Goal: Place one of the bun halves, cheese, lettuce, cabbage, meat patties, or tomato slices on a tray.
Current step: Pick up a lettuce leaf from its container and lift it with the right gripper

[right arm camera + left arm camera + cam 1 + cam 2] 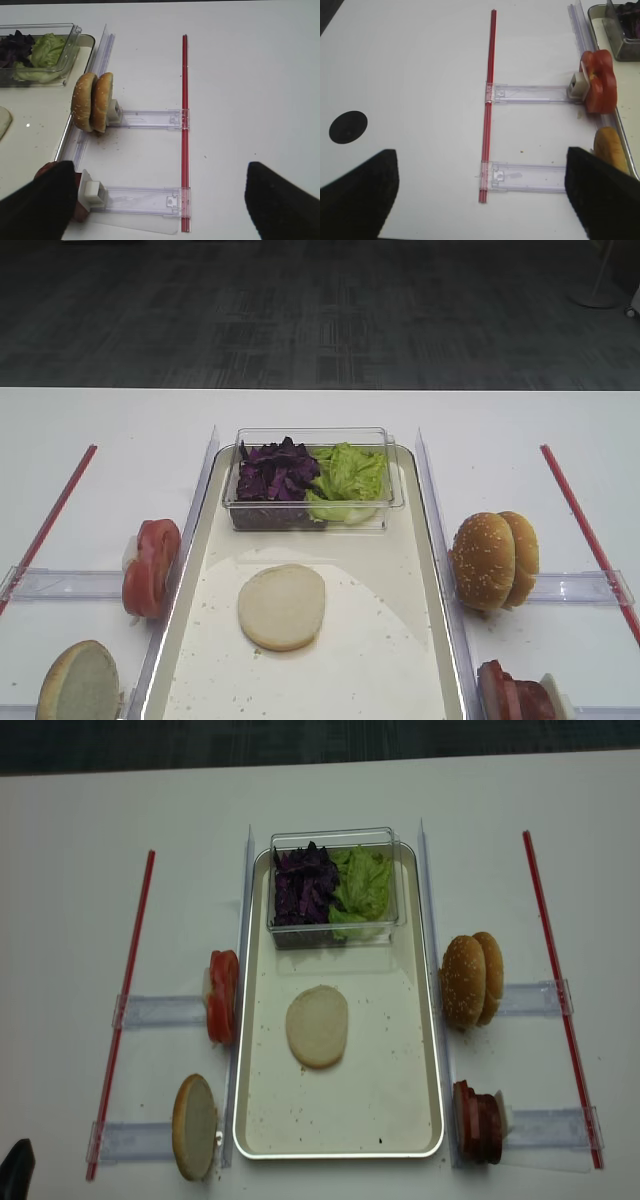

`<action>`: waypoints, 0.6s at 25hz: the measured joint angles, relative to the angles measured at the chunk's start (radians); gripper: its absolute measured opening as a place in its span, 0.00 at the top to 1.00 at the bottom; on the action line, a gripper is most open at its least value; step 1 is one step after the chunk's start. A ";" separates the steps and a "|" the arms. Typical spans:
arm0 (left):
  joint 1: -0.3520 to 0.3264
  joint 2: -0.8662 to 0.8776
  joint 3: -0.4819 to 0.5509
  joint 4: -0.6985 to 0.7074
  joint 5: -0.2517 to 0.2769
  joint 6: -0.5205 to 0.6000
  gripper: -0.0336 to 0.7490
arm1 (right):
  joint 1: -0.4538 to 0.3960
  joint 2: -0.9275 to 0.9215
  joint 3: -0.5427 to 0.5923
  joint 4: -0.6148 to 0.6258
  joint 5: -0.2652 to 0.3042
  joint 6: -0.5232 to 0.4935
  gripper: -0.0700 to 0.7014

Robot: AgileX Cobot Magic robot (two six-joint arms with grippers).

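Note:
A pale bun half [282, 606] lies flat on the tray [437, 570]. Two sesame bun halves [493, 560] stand on edge right of the tray, with the meat patties [515, 695] nearer the front. Tomato slices [151, 566] and another bun half [78, 683] stand to the left. Purple cabbage [274, 477] and lettuce [348, 476] fill a clear tub. Cheese is out of view. My right gripper [160, 205] hangs open clear of the rails. My left gripper [480, 200] hangs open clear of the rails. Both hold nothing.
The clear tub [312, 523] sits at the tray's far end. Clear plastic rails [160, 1010] and red strips [545, 950] lie on the white table on both sides. A black round spot [348, 127] marks the table at the far left.

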 joint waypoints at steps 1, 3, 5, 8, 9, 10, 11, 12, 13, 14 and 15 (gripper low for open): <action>0.000 0.000 0.000 0.000 0.000 0.000 0.17 | 0.000 0.000 0.000 0.000 0.000 0.000 0.02; 0.000 0.000 0.000 0.000 0.000 0.000 0.17 | 0.000 0.000 0.000 0.000 0.000 0.000 0.02; 0.000 0.000 0.000 0.000 0.000 0.000 0.17 | 0.000 0.000 0.000 0.000 0.000 0.000 0.02; 0.000 0.000 0.000 0.000 0.000 0.000 0.17 | 0.000 0.006 0.000 0.000 0.000 0.000 0.02; 0.000 0.000 0.000 0.000 0.000 0.000 0.17 | 0.000 0.016 0.000 0.000 0.000 0.000 0.02; 0.000 0.000 0.000 0.000 0.000 0.000 0.17 | 0.000 0.032 0.000 0.000 0.000 0.000 0.02; 0.000 0.000 0.000 0.000 0.000 0.000 0.17 | 0.000 0.052 0.000 0.000 0.000 0.000 0.02; 0.000 0.000 0.000 0.000 0.000 0.000 0.17 | 0.000 0.073 0.000 0.000 -0.002 0.000 0.02; 0.000 0.000 0.000 0.000 0.000 0.000 0.17 | 0.000 0.100 0.000 0.000 -0.004 0.000 0.02; 0.000 0.000 0.000 0.000 0.000 0.000 0.17 | 0.000 0.132 0.000 0.000 -0.006 0.000 0.02; 0.000 0.000 0.000 0.000 0.000 0.000 0.17 | 0.000 0.167 0.000 0.000 -0.008 0.000 0.02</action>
